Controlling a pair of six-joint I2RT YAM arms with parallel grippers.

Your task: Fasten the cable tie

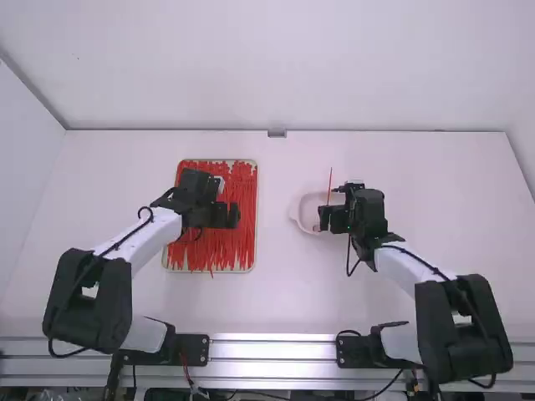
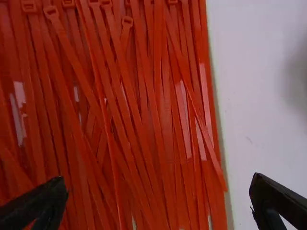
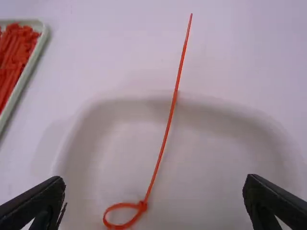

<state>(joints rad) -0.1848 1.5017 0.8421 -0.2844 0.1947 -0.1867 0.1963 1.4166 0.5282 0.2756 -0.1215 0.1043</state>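
- Cable tie (image 3: 165,129), red, already fastened into a small closed loop at one end, lying in a shallow white dish (image 3: 81,120) on the white table (image 1: 435,175), right of the table's middle.
- Right gripper (image 3: 153,194) spread wide over the near side of the dish, both black fingers well apart, nothing held and nothing pinched.
- Loop of the tie resting on the dish floor in the gap between those open fingers, seemingly touching neither of them.
- Long straight tail running from the loop away from the right gripper, across the dish's far rim and on beyond it, pointing toward the table's far edge in the high view.
- Left gripper (image 2: 158,201) likewise wide open and holding nothing, poised over a pale tray (image 1: 256,180) left of the table's middle, well apart from the dish.
- Tray heaped with a pile of loose red ties (image 2: 120,120), mostly lying lengthwise and crossing one another, small square heads visible at one end.
- One left finger over the pile, the other out past the tray's edge over bare table; contact between fingers and pile impossible to tell.
- Fastened tie well apart from the left gripper, with tray and dish separated by a strip of bare table.
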